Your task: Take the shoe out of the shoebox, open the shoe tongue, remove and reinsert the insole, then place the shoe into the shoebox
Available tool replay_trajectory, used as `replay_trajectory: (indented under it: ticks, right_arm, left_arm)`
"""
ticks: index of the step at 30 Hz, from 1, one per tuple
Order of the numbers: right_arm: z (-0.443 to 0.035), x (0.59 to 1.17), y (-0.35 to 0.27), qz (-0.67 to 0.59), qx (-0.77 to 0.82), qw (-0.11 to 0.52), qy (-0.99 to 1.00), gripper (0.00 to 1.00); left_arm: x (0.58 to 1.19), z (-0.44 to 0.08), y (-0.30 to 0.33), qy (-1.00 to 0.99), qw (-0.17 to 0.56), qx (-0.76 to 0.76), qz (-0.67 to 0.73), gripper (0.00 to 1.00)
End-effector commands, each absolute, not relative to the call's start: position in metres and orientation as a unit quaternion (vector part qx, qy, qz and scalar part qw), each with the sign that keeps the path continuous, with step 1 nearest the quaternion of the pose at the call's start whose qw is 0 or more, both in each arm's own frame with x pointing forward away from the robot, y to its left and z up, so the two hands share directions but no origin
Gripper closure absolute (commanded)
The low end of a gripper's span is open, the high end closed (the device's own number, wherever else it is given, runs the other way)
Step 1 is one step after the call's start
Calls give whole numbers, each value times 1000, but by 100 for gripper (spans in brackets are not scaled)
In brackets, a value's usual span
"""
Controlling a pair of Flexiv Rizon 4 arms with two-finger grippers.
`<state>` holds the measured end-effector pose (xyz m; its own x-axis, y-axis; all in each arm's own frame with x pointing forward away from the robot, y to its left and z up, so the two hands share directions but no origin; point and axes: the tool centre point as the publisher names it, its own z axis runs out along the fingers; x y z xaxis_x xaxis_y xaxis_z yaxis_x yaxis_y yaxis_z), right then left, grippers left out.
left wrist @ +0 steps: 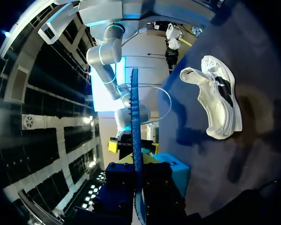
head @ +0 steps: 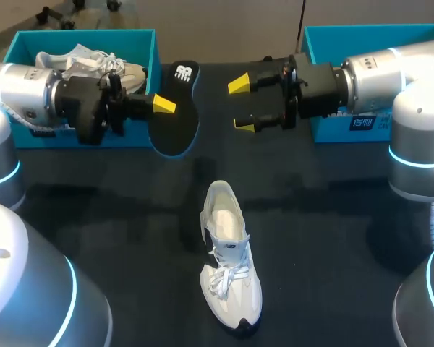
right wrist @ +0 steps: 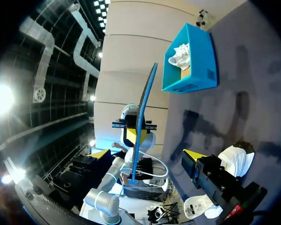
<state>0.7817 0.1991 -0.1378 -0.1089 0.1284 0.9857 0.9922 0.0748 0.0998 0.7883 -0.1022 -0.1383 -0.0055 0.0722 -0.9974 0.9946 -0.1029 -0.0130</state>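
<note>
Grips insole [head: 175, 108] in left claw [head: 163, 105], edge-on toward right claw [head: 242, 105] | holds that one wide open, empty, likely for handover | leaves shoe [head: 228, 253] below both

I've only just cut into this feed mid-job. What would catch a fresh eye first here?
The black insole stands out first: it is held off the table, clamped in the left end effector, beside the left teal shoebox. Facing it, the right end effector hangs open and empty. Nearer the robot, a white shoe lies alone on the dark table, toe toward the robot.
</note>
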Motion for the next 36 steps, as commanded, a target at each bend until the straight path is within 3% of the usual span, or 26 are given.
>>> replay_trajectory:
  ticks: [1,19,21,27,28,30,31,36]
  right_arm:
    - [-139,781,201,-475,-488,455,-574,0]
    - [-141,763,228,-460,-502,464,-567,0]
    - [-141,763,231,-456,-506,457,-572,8]
    - [-145,766,240,-452,-507,459,-573,10]
    - [-145,766,241,-451,-506,459,-574,13]
    - [-145,767,242,-451,-502,460,-577,33]
    - [-145,767,243,-450,-502,460,-578,37]
    - [-151,768,246,-442,-505,463,-578,41]
  left_arm:
    - [790,-141,-109,493,461,540,-503,100]
    - [807,-152,-127,500,494,535,-469,100]
    - [808,-152,-127,501,495,532,-471,100]
    - [808,-152,-132,498,498,527,-476,100]
    - [808,-152,-133,497,497,527,-477,100]
    - [808,-152,-134,497,497,528,-476,100]
    - [808,-152,-135,497,498,528,-476,100]
    - [808,-152,-138,495,501,528,-474,100]
